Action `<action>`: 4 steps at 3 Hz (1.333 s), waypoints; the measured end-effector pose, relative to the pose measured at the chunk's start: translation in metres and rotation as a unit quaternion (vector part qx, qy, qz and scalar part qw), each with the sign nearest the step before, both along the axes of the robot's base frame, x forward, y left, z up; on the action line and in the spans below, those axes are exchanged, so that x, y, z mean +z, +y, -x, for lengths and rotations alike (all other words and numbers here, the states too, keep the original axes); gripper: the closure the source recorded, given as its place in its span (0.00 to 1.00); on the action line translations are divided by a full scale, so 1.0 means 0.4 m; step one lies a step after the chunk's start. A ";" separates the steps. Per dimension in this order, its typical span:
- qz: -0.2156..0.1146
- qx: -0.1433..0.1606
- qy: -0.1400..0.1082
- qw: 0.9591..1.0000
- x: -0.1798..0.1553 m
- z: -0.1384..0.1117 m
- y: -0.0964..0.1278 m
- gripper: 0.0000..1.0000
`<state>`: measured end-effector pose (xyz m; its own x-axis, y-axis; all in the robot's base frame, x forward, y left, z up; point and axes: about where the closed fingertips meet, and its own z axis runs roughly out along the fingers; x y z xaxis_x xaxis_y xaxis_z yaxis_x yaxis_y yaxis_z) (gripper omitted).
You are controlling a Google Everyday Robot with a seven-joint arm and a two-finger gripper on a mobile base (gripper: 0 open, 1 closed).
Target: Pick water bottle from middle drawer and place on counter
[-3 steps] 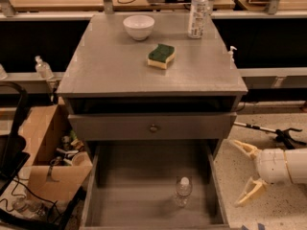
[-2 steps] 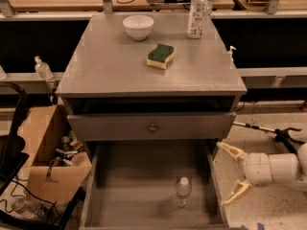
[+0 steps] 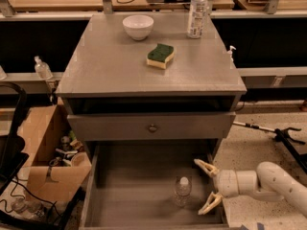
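The water bottle [image 3: 182,191], small, clear, with a white cap, stands upright on the floor of the open middle drawer [image 3: 134,195], right of centre. My gripper [image 3: 206,186] is open at the drawer's right side, its tan fingers [image 3: 205,167] spread and pointing left towards the bottle, a short way to the right of it and not touching it. The white arm [image 3: 268,181] comes in from the lower right. The counter [image 3: 120,66] is the broad grey cabinet top above.
On the counter stand a white bowl [image 3: 138,27], a green and yellow sponge [image 3: 160,55] and a taller labelled bottle [image 3: 197,12]. A shallow drawer front with a knob [image 3: 152,127] hangs above the open drawer. A cardboard box [image 3: 48,162] of clutter sits at the left.
My gripper has moved left from beside the cabinet to over the drawer's right side, closer to the water bottle. The bottle has not moved.
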<state>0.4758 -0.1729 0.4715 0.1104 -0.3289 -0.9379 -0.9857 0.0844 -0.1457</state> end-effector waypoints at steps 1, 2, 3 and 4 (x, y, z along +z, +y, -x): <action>0.001 0.006 0.018 1.000 -0.074 0.005 0.028 0.27; 0.006 0.041 0.040 0.998 -0.064 0.007 0.109 0.50; -0.005 0.091 0.076 0.993 0.029 0.039 0.225 0.81; -0.005 0.107 0.101 0.989 0.089 0.055 0.274 1.00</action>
